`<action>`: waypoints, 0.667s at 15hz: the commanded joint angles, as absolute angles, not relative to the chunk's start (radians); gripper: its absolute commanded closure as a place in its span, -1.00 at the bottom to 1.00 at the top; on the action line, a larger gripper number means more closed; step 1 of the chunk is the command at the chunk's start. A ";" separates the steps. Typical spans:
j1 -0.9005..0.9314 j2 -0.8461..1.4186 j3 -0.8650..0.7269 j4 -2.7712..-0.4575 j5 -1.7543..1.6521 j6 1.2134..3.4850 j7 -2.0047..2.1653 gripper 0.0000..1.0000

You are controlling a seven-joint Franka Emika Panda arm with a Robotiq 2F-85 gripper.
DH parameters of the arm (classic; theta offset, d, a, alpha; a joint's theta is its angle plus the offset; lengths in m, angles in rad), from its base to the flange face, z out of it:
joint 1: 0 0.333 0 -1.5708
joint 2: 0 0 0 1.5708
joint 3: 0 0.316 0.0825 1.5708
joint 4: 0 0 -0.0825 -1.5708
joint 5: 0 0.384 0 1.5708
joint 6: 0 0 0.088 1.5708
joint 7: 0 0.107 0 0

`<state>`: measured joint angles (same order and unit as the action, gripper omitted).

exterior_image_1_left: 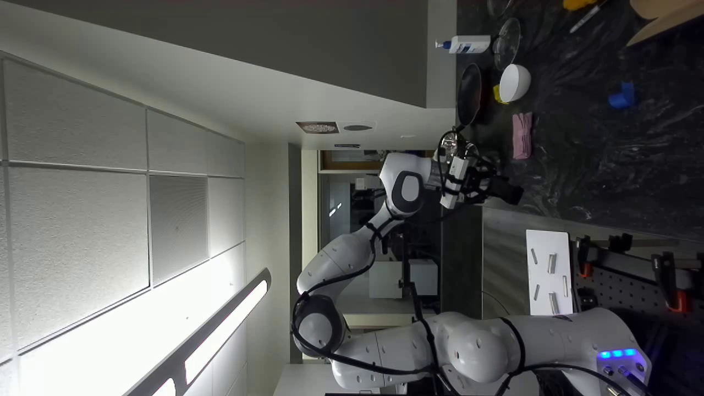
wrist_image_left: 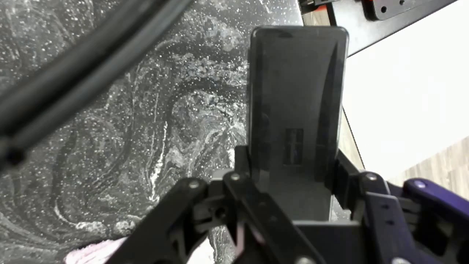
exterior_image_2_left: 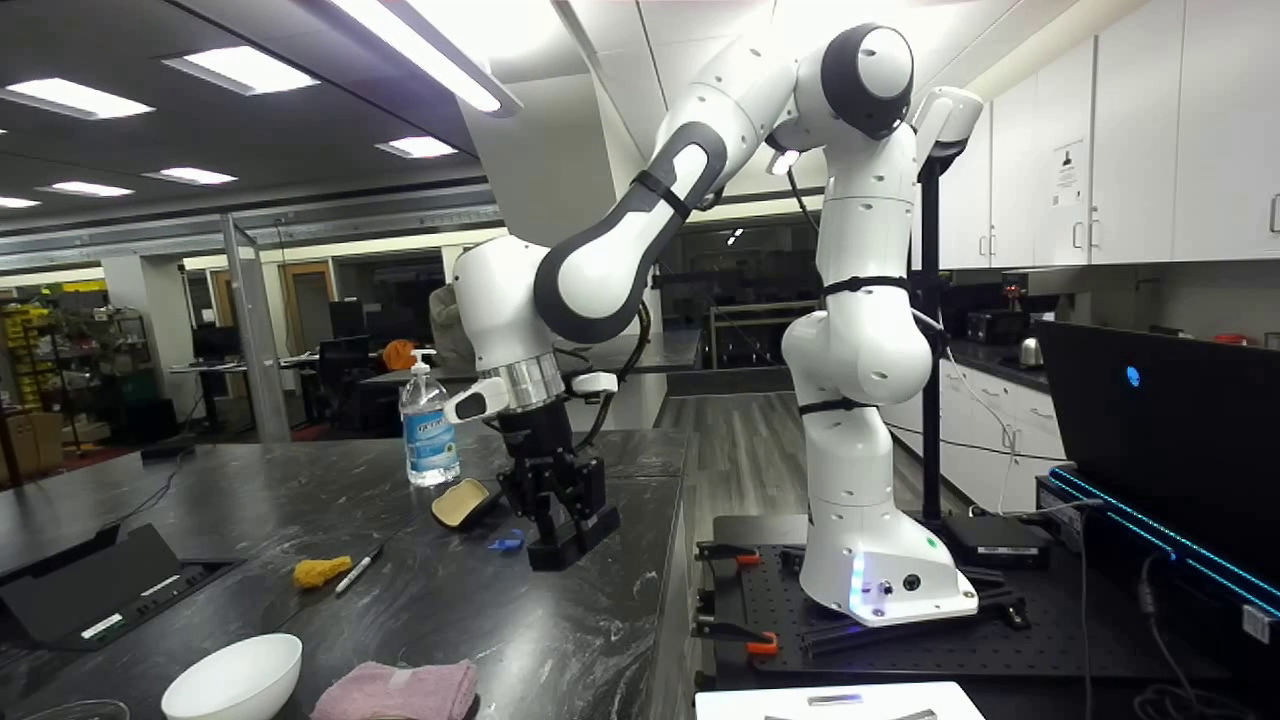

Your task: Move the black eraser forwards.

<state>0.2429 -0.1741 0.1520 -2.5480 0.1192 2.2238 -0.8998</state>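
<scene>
The black eraser (wrist_image_left: 298, 84) is a dark oblong block held between the two fingers of my gripper (wrist_image_left: 289, 163) in the wrist view. The fingers press on its long sides, and its far end sticks out ahead of them. In both exterior views the eraser (exterior_image_2_left: 575, 541) (exterior_image_1_left: 507, 190) sits at the tip of the downward-pointing gripper (exterior_image_2_left: 562, 520) (exterior_image_1_left: 487, 186), over the dark marbled table near its edge on the robot's side. It seems to be a little above the tabletop, but the gap is hard to judge. The fingers partly hide its near end.
A pink cloth (exterior_image_2_left: 400, 690) and a white bowl (exterior_image_2_left: 235, 680) lie on the table (exterior_image_2_left: 560, 640). A blue object (exterior_image_2_left: 507, 541), a tan-faced block (exterior_image_2_left: 461, 503), a soap bottle (exterior_image_2_left: 430, 430), a yellow cloth (exterior_image_2_left: 320, 572) and a marker (exterior_image_2_left: 358, 572) stand farther off.
</scene>
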 commanded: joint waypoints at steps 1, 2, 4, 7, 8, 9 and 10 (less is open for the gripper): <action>0.247 -0.179 0.167 -2.599 0.082 2.300 -0.833 0.42; 0.247 -0.174 0.170 -2.609 0.067 2.313 -0.816 0.42; 0.246 -0.162 0.177 -2.628 0.028 2.337 -0.783 0.42; 0.246 -0.140 0.190 -2.649 -0.048 2.369 -0.727 0.42; 0.245 -0.134 0.194 -2.655 -0.073 2.378 -0.709 0.42; 0.246 -0.128 0.196 -2.659 -0.092 2.381 -0.694 0.42; 0.245 -0.119 0.200 -2.664 -0.116 2.392 -0.675 0.42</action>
<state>0.2445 -0.1308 0.1864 -2.6428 -0.0558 2.3507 -0.7367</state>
